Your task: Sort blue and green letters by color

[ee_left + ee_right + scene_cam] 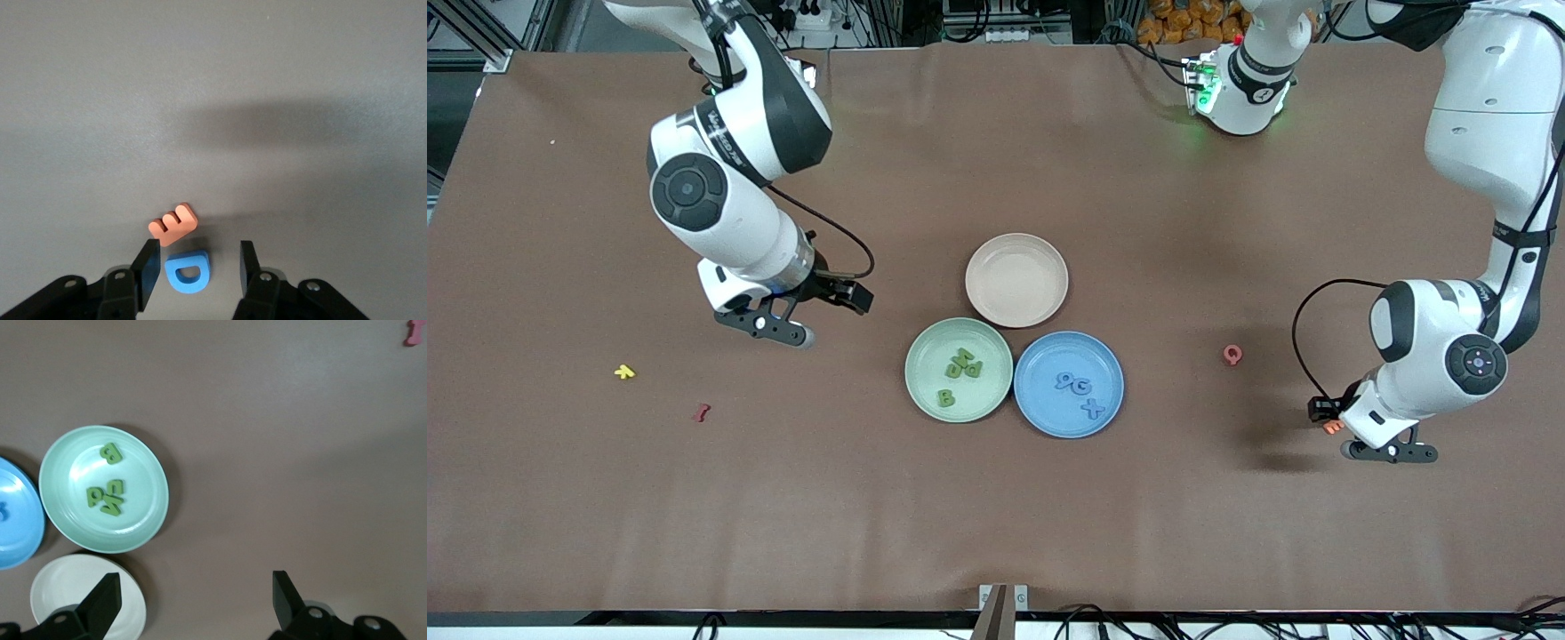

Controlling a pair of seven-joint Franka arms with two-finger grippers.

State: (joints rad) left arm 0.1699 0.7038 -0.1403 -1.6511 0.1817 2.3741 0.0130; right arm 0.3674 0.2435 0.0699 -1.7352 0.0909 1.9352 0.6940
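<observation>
My left gripper (195, 270) is open and low over the table at the left arm's end (1392, 452). A blue D (187, 272) lies on the table between its fingers (145, 273), touching neither. Four green letters (963, 366), B, P and N among them, lie in the green plate (925, 345); they also show in the right wrist view (107, 495). A blue 9-like letter, G and X (1080, 388) lie in the blue plate (1049, 418). My right gripper (778, 327) is open and empty (193, 600), over bare table beside the plates toward the right arm's end.
An orange E (173, 223) lies close to the D; it shows in the front view (1333, 428). An empty beige plate (1016, 279) sits farther from the front camera than the other two plates. A pink Q (1232, 355), a yellow piece (624, 372) and a dark red piece (702, 412) lie loose.
</observation>
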